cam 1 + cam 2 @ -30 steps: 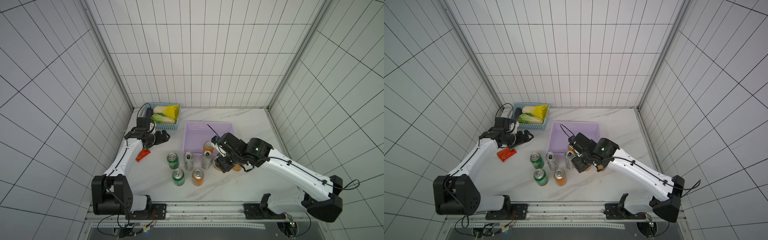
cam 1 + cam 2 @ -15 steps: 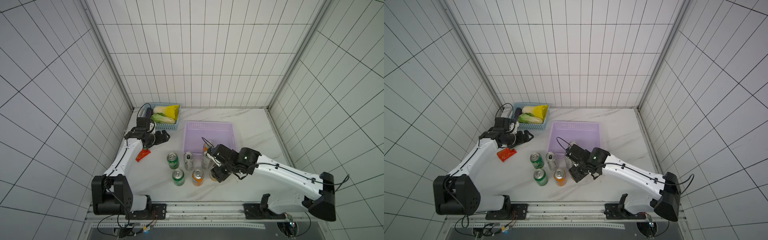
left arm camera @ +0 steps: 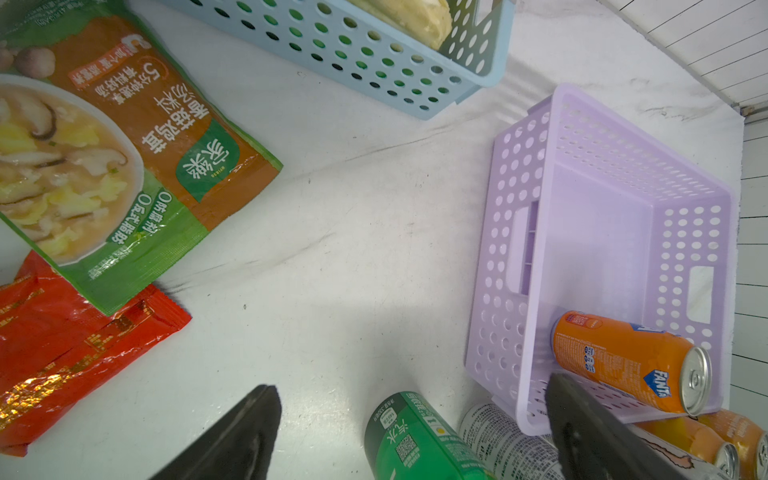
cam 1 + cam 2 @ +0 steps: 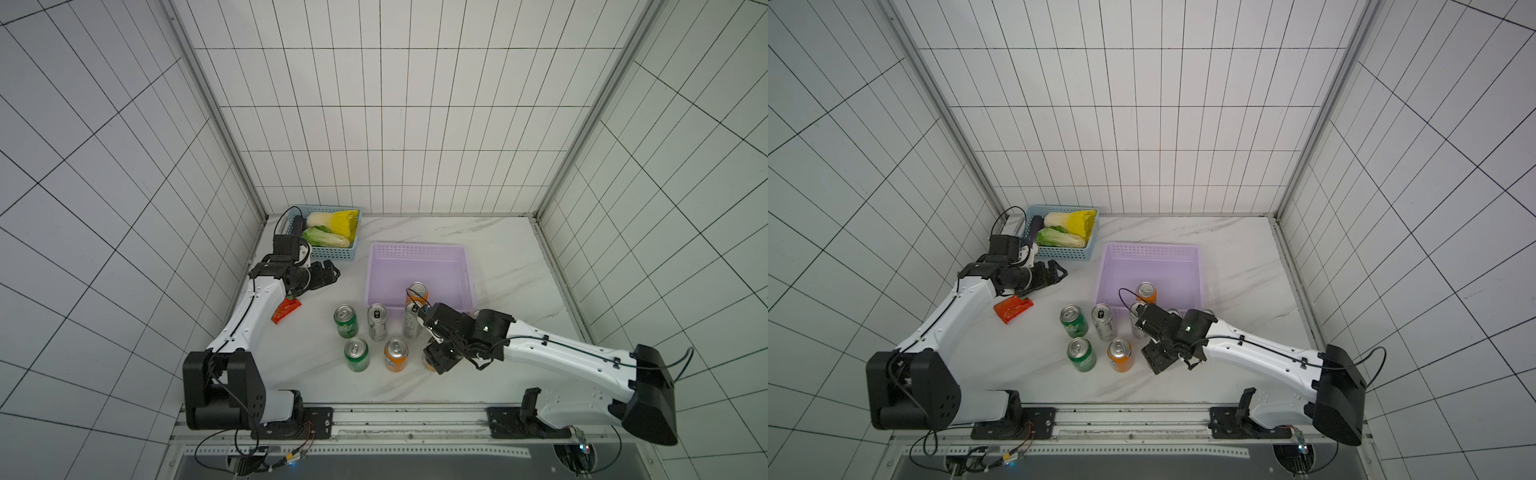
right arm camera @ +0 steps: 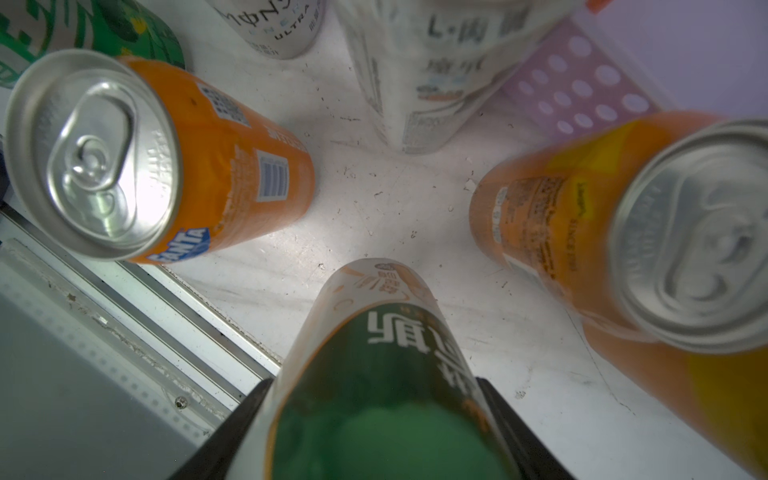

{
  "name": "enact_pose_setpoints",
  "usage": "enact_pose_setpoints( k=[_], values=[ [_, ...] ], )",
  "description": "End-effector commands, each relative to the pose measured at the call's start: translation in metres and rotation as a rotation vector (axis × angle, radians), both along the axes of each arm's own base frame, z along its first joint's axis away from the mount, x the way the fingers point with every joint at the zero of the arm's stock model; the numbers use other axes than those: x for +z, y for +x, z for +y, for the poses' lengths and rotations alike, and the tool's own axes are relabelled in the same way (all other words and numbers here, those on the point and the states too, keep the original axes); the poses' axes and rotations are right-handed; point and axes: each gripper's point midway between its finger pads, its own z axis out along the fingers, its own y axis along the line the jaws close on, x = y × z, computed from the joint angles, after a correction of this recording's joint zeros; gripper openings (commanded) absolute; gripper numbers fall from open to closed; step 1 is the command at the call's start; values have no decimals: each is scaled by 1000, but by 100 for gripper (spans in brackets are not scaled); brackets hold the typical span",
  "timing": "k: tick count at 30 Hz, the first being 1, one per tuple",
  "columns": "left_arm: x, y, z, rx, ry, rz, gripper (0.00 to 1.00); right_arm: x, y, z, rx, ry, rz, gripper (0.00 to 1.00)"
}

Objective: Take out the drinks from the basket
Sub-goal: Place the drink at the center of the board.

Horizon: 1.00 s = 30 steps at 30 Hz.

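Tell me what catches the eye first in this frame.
A cluster of drink cans stands on the marble table in front of the lilac basket, which holds one orange Fanta can. At the cluster's edge, the right tool grips a dark green can upright. The left tool hovers open by the blue basket.

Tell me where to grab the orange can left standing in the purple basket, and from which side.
Grip the orange can on its upper body, coming straight down from above. It stands upright close to the near wall of the basket, with a silver can just outside, so a low approach from the front looks blocked. Close across the two sides clear of that wall.
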Motion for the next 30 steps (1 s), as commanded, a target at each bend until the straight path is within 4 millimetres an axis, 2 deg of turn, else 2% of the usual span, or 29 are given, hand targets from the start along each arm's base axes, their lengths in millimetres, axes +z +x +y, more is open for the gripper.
enact_pose_setpoints(
  k=[1,15,24,30],
  values=[
    [5,0,3,-2,17,-24,98,-6,4,5,-6,14,-39,55],
    [3,1,4,-2,16,-19,98,-44,0,12,43,-66,-63,56],
    [3,1,3,-3,15,-18,98,-51,2,5,38,-93,-81,57],
    [3,1,3,-1,12,-16,98,-48,4,2,35,-96,-93,60]
  ],
)
